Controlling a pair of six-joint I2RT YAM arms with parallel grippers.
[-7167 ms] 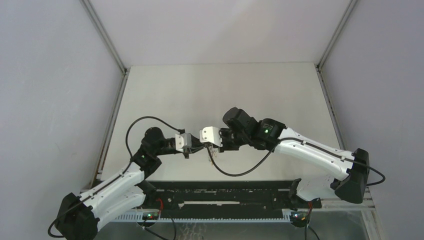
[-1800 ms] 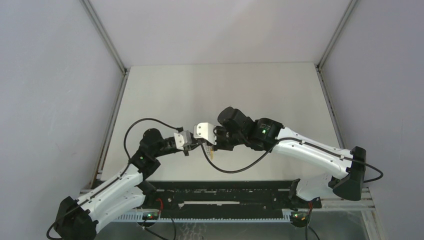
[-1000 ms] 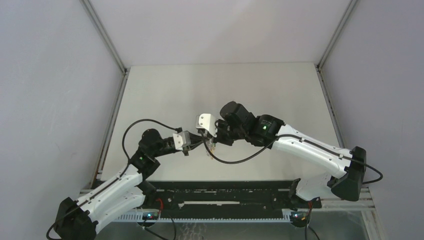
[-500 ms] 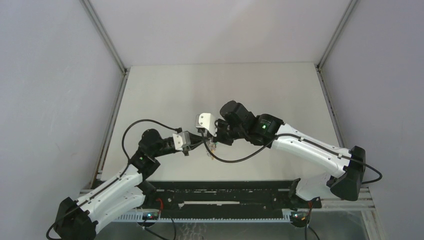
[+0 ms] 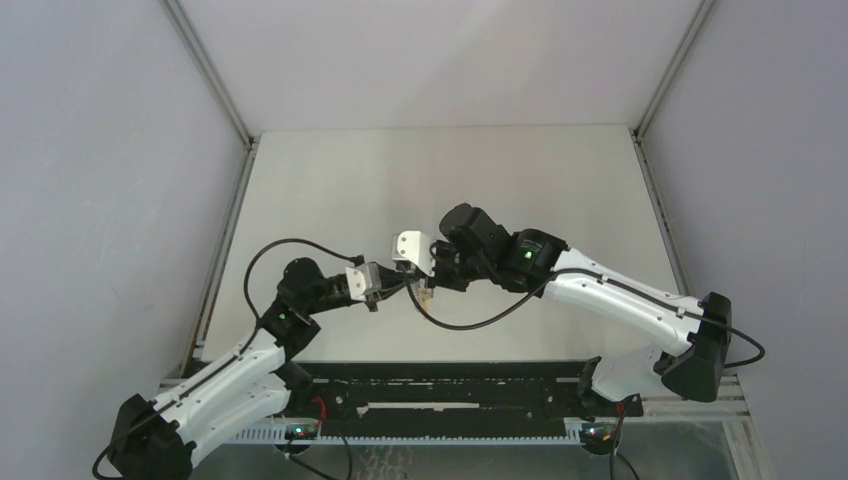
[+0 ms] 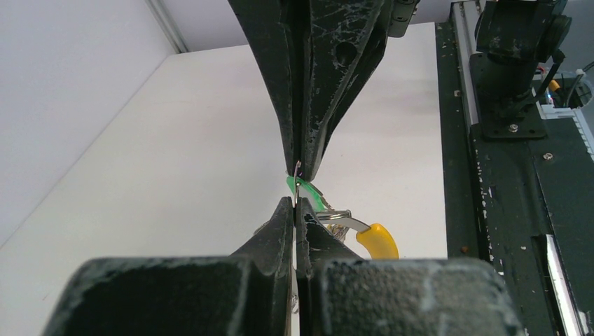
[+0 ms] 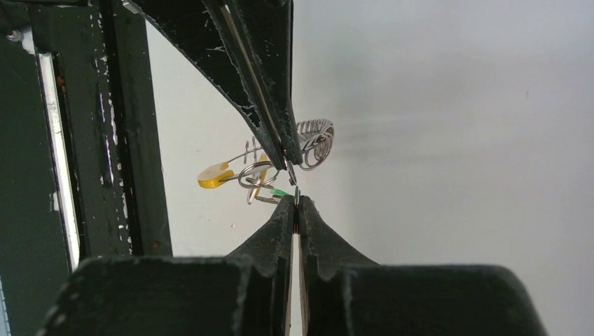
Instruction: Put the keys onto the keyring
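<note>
Right wrist view had the keyring (image 7: pixel 316 143) held up off the table (image 7: pixel 434 105). Its coiled grey wire showed just beside the tip of the left gripper (image 7: pixel 288 166), whose fingers were pressed together on that wire. Just below the keyring, the right gripper (image 7: pixel 295 201) was likewise pinched tight, almost tip to tip with the other. It seemed to nip a thin piece of grey metal wire, with the green key's head behind it, though how much of the wire lay between the pads could not be told. The yellow key (image 7: pixel 212 176) hung beside the keyring, on the side away from the coil. Whether it was already threaded could not be told.

By my judgement, the step in hand was working the green key onto the keyring. Doing it well called for the left gripper to hold the keyring dead steady, without twisting. The key's hole needed to line up with the wire's free end and slide on in very small moves. Both holds were slight, so neither grip should loosen until the wire had passed through. The fingertips also had to stay clear of each other.
</note>
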